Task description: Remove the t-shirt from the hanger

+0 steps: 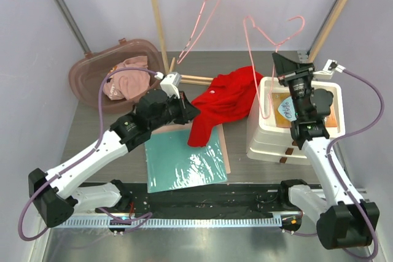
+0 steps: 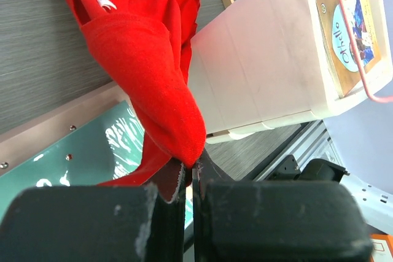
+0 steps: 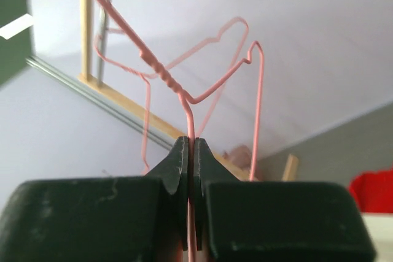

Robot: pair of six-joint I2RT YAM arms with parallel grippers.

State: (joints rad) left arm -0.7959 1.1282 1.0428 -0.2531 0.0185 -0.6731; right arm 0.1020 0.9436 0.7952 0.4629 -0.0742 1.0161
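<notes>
Red fabric was pinched right at the tips of the left end effector (image 2: 190, 167), jaws clenched on a thin fold of the t-shirt (image 1: 222, 99), and that was the worry: with so little cloth between the fingers, a firm tug looked likely to let it slip out. Over on the other side, the right end effector (image 3: 191, 145) was clamped tight on the pink wire hanger (image 3: 167, 81), gripping the thin stem just beneath the twist, with the shoulders and hook rising above its fingertips. A wire that slim could have swivelled in the jaws if the shirt dragged on it. The garment stretched up and away from the left end effector toward the hanger's lower wire, beside the right end effector. Whether any of it was looped on that wire could not be told from these views. If it was, a sideways pull risked snagging the neck or a sleeve, or dragging the hanger against the white box (image 2: 258, 72) beneath the right end effector. As for the shirt itself: soft, crumpled, folded over on itself, a small white label showing, its low end drooping toward the bench (image 1: 123, 124) near the left end effector.
</notes>
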